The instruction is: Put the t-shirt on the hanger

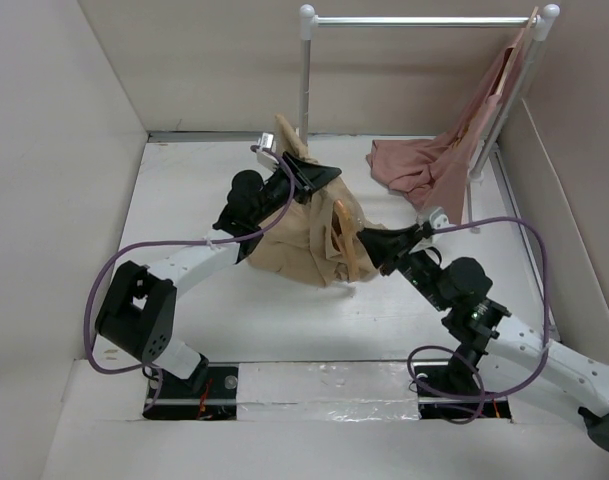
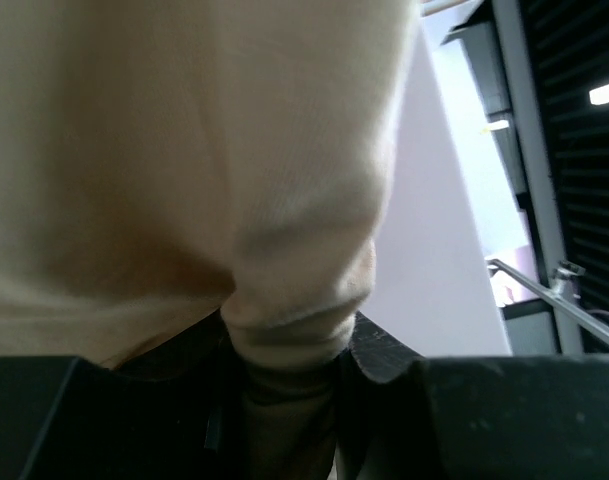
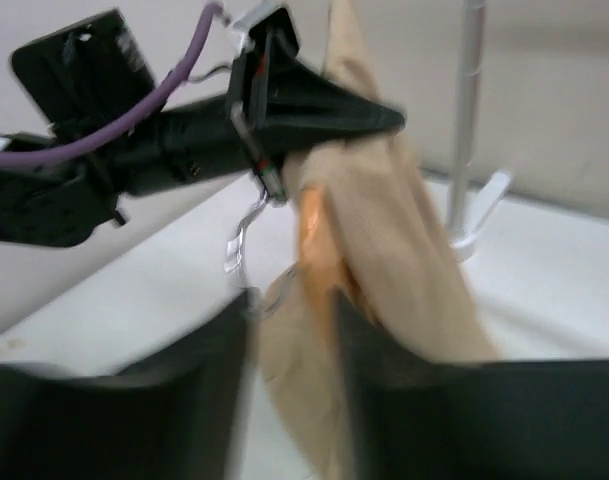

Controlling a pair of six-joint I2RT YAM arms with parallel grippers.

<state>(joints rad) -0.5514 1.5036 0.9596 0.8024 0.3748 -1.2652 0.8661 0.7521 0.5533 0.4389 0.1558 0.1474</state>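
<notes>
Pinching t-shirt (image 1: 294,250), left end effector (image 1: 329,176), hanger (image 1: 342,232) partly inside cloth

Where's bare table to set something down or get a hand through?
Free: the back-left table between the left wall and left arm; the front-centre strip between the t-shirt and the arm bases. Crowded: the middle, where the left gripper holds it with the hanger partly inside, the right gripper close by; back right, pink garment under the rail.
</notes>
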